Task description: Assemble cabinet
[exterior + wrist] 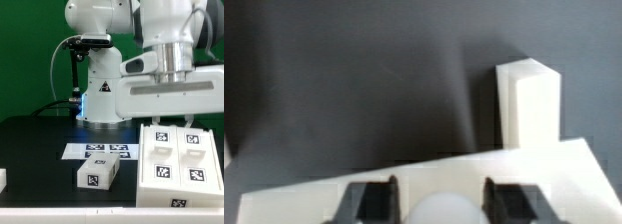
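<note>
The cabinet stands on the black table at the exterior view's right, a large white box. The face it shows is split by a thin seam into two flat panels, each bearing a black-and-white tag; what lies inside the box cannot be told. In the wrist view a separate white block lies on the table beyond the cabinet's broad white panel.

The hand hangs right over the cabinet. Its two dark fingers are set apart with something pale between them - whether they press on it, I cannot tell.

Toward the exterior view's left, well apart from the cabinet, sits a small white tagged block. Just behind it lies the marker board - flat on the table.
</note>
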You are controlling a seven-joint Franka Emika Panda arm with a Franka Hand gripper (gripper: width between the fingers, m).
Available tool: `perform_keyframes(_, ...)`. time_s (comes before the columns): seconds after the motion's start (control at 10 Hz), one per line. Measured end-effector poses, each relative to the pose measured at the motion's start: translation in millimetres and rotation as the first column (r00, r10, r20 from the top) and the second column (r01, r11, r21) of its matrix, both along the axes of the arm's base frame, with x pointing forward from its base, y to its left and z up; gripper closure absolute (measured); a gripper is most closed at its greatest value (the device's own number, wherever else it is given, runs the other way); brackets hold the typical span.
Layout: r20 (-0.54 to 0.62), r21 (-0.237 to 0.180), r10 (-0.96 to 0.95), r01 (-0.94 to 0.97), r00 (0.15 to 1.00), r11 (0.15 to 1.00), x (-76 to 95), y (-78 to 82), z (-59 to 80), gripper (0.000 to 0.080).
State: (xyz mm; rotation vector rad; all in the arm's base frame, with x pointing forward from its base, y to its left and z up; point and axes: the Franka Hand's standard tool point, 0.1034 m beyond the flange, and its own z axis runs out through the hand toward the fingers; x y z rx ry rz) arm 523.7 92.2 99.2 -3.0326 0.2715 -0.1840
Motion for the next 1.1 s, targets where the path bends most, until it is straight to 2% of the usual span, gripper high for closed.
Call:
perform_keyframes(0.1, -0.015, -0.004, 0.027, -0.027, 1.0, 1.0, 9.0, -0.7, 11.9, 0.058)
perform_keyframes(0.2, -0.019, -0.013, 0.063, -0.063, 0.998, 0.998, 20.5, -2.5, 17.1, 0.058)
perform_keyframes(0.6, -0.034, -0.011, 0.057, -0.057, 0.998, 0.998, 21.0, -4.0, 15.2, 0.058)
perform_keyframes(0.9, -0.069, 0.007, 0.053, -0.053, 0.996, 0.999, 32.2, -4.1, 35.1, 0.0579)
perform_keyframes(1.1, -0.071, 0.008, 0.076, -0.076, 0.995, 0.997, 45.9, -9.4, 40.7, 0.0579)
